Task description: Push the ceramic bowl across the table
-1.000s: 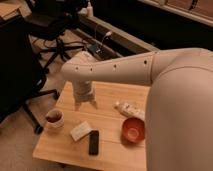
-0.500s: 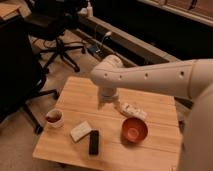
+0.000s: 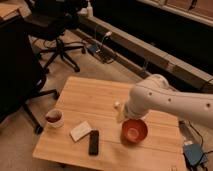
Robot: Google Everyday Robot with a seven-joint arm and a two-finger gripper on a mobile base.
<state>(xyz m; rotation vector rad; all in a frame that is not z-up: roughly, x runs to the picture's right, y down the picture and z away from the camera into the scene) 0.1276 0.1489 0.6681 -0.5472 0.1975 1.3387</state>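
The ceramic bowl [image 3: 134, 131], orange-red and glossy, sits on the light-wood plank table [image 3: 90, 100] near its front right. My white arm [image 3: 170, 102] reaches in from the right and bends down over the table. The gripper [image 3: 128, 115] at its end is just behind the bowl's far rim and largely hidden by the wrist. The capped end of a pale bottle [image 3: 118, 111] shows at the gripper's left side.
A white cup with dark liquid [image 3: 54, 118] stands at the table's front left. A pale flat block [image 3: 81, 131] and a black remote-like bar [image 3: 93, 142] lie between cup and bowl. An office chair [image 3: 55, 35] and floor cables [image 3: 100, 47] are behind the table.
My arm has swung from the table's left-middle across to the right and now hangs just behind the bowl. The bowl, cup, block and bar have not moved.
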